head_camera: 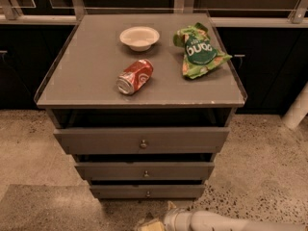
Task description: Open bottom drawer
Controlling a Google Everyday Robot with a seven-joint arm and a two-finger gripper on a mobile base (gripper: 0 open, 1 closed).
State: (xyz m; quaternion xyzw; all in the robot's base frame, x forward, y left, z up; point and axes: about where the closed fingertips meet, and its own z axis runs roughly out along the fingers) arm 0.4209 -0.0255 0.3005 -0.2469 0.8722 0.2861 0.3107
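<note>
The bottom drawer [120, 191] is the slimmest grey front at the foot of the cabinet, with a tiny round knob [147, 193] at its centre. Its front stands slightly recessed behind the middle drawer [110, 170] and the tall top drawer [96, 140]. My gripper [159, 215] is at the bottom edge of the view, on the end of the white arm [211, 221]. It is just below and in front of the bottom drawer, a little right of the knob and not touching it. Its fingers are spread apart and hold nothing.
On the cabinet top [86, 71] lie a white bowl [139, 37], a red soda can [135, 76] on its side and a green chip bag [198, 50]. Dark cabinets stand behind. A white post [297, 110] is at the right. The floor is speckled.
</note>
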